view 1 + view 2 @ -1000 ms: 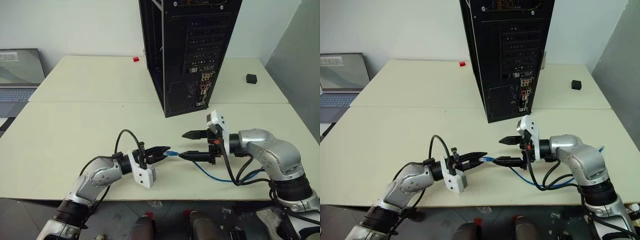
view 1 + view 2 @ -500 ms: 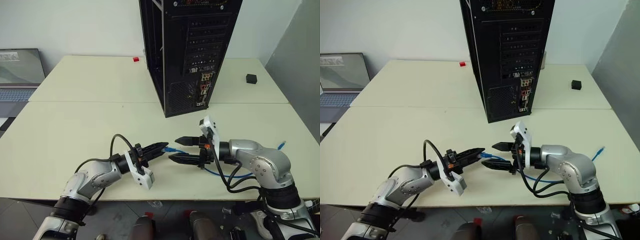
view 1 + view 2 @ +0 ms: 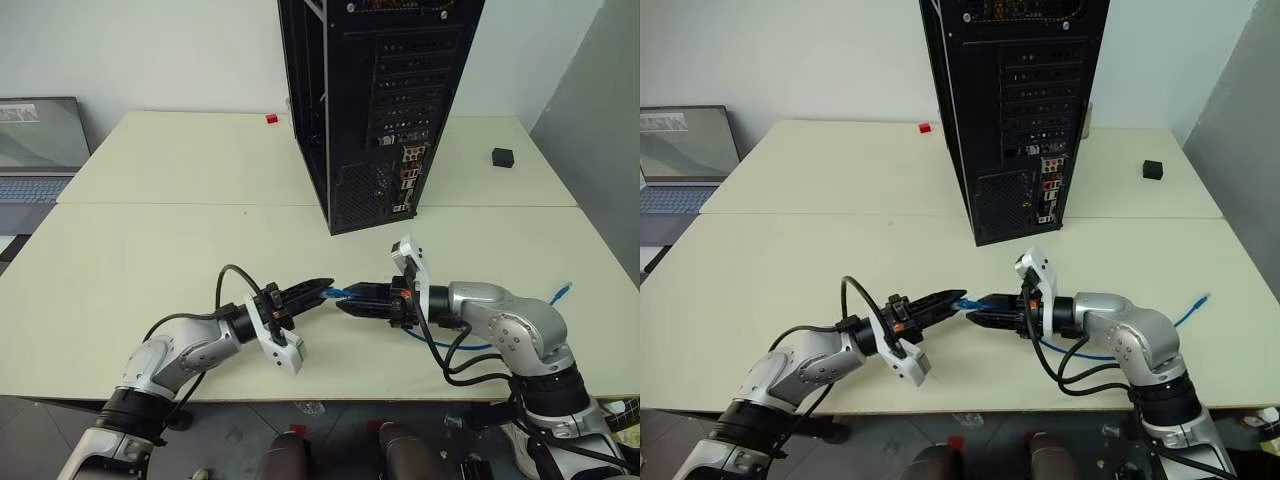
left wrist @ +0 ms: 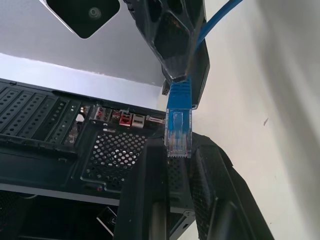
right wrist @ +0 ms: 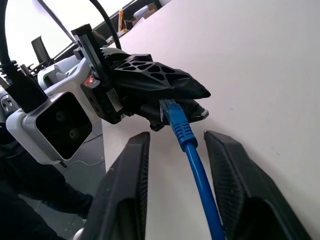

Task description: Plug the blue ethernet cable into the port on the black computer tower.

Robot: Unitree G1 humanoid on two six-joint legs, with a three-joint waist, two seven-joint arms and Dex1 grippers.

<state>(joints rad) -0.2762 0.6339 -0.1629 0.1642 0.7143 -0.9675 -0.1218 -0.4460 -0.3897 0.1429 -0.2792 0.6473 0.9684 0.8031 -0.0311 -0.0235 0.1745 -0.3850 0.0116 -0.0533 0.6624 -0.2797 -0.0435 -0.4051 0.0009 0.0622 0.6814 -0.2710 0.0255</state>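
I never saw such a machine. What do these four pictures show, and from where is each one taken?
This is a humanoid robot with two arms, each ending in a black two-fingered gripper. The two wide pictures come from cameras in its head, looking down over a pale table; the two close ones come from its wrists. On the table stand a tall black metal computer tower, a small black cube and a small red block. The left gripper is shut on the clear plug of a thin blue ethernet cable. The right gripper meets the cable just behind that plug.
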